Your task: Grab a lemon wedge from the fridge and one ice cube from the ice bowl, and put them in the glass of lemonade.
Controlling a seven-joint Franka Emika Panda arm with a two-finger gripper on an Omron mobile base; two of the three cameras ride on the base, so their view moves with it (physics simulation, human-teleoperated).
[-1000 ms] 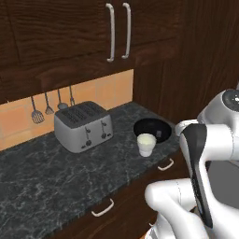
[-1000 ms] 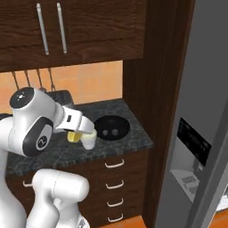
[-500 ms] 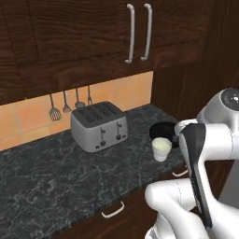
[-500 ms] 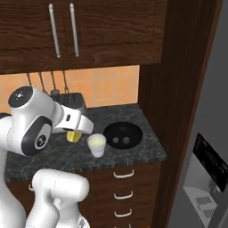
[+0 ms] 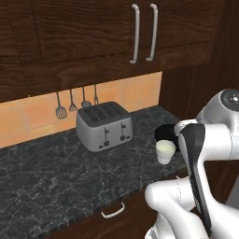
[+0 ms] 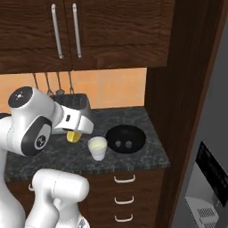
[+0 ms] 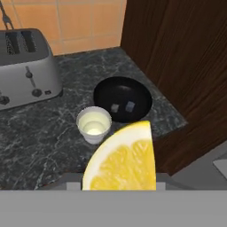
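Cup (image 6: 97, 147) between toaster (image 5: 104, 125) and ice bowl (image 6: 126, 139) on counter (image 5: 51, 175), fridge (image 6: 209, 173) far right

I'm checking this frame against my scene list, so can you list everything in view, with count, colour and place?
Lemon wedge: one, yellow, in the gripper.
Glass: one, whitish, pale yellow-green liquid, on the counter left of the bowl.
Bowl: one, black, two pale cubes inside, near the counter's right end.
Toaster: one, silver, on the counter by the wall.
Utensils: four, dark, hanging on the orange tiles.
Counter: one, dark marble.
Cabinets: dark wood, above, two grey handles.
Drawers: at least four, dark wood, below.
Fridge: one, grey, far right.
Gripper: one, closed on the wedge.
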